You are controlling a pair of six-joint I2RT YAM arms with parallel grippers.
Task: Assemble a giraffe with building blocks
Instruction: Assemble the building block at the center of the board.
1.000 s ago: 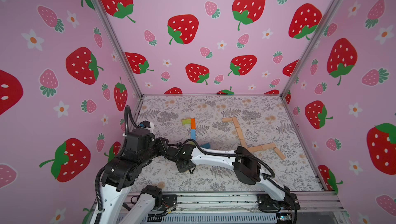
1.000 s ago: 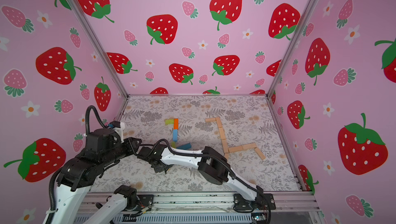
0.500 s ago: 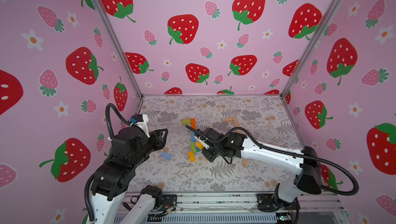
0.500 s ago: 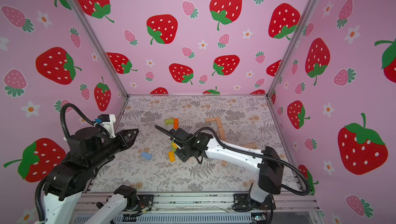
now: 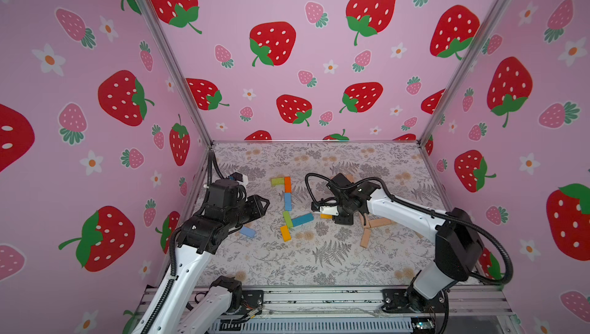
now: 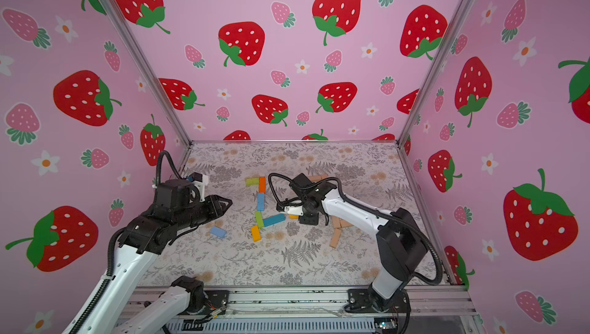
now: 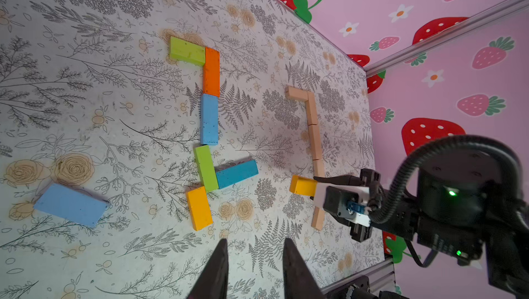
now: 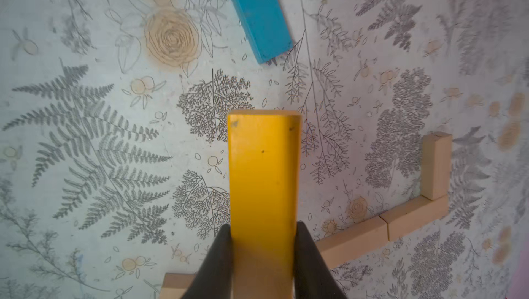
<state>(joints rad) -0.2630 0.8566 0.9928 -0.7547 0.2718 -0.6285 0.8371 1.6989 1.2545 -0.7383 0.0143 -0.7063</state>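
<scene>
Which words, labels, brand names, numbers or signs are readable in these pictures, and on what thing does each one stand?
None can be read.
The yellow block and the other painted blocks: plain paint, no letters.
The tan blocks: plain, no letters.
The walls and the table: only printed strawberries, flowers and leaves.
The right arm: small green lights, no readable label.

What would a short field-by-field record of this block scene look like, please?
right jaws: shut on yellow block
left jaws: open, empty
coloured figure: six blocks lying flat on table
blue block: loose, apart from the figure
tan blocks: laid in a line, partly hidden by right arm
</scene>
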